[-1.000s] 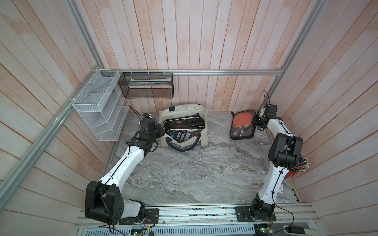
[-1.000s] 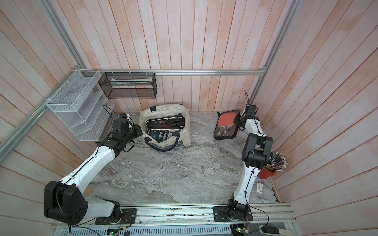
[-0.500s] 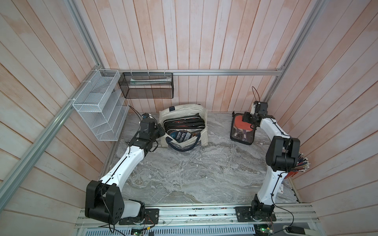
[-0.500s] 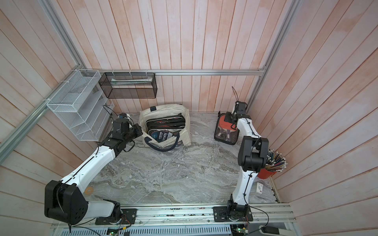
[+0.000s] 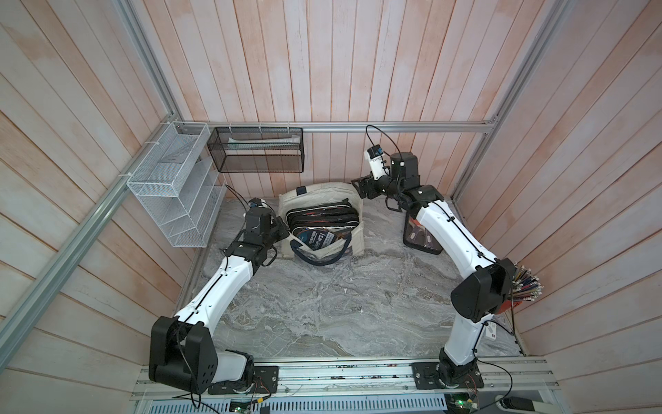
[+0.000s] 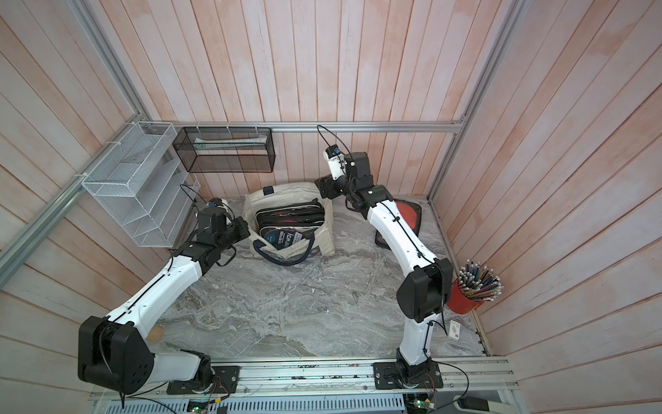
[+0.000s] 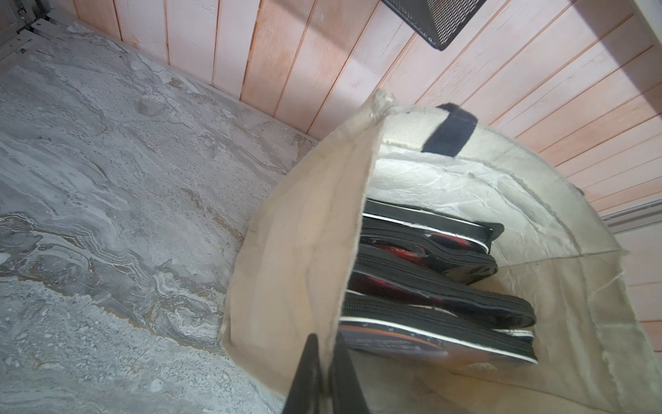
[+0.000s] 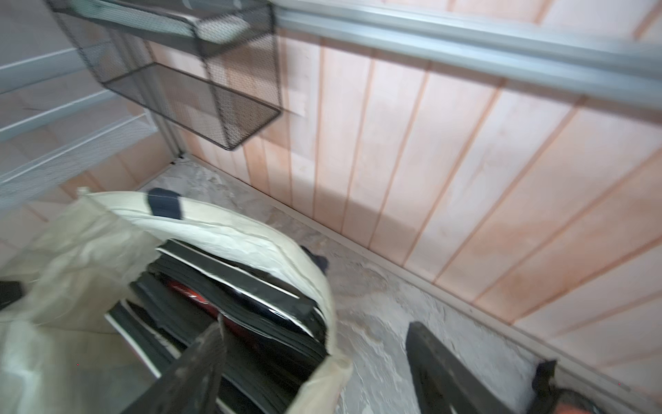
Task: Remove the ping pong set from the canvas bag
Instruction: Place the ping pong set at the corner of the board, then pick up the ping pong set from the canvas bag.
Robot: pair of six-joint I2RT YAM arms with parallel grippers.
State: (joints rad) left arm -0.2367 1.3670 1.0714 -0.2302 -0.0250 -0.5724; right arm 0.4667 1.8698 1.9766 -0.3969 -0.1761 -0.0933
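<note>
Pinching the floppy canvas bag (image 7: pixel 297 251), left gripper (image 7: pixel 326 346) anchors it; right gripper (image 8: pixel 317 333), jaws wide, should take a stiff paddle case (image 7: pixel 430 276) by its zipped edge.

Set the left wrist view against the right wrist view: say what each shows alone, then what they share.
Left wrist only: a close look at the left gripper pinched shut on the side wall of the canvas bag. Right wrist only: the right gripper, jaws wide apart over the bag's rim and holding nothing, and the white wire rack. Both: the bag, the zipped black paddle cases standing inside it, a navy strap, the black mesh basket on the wall, and the marble table.
</note>
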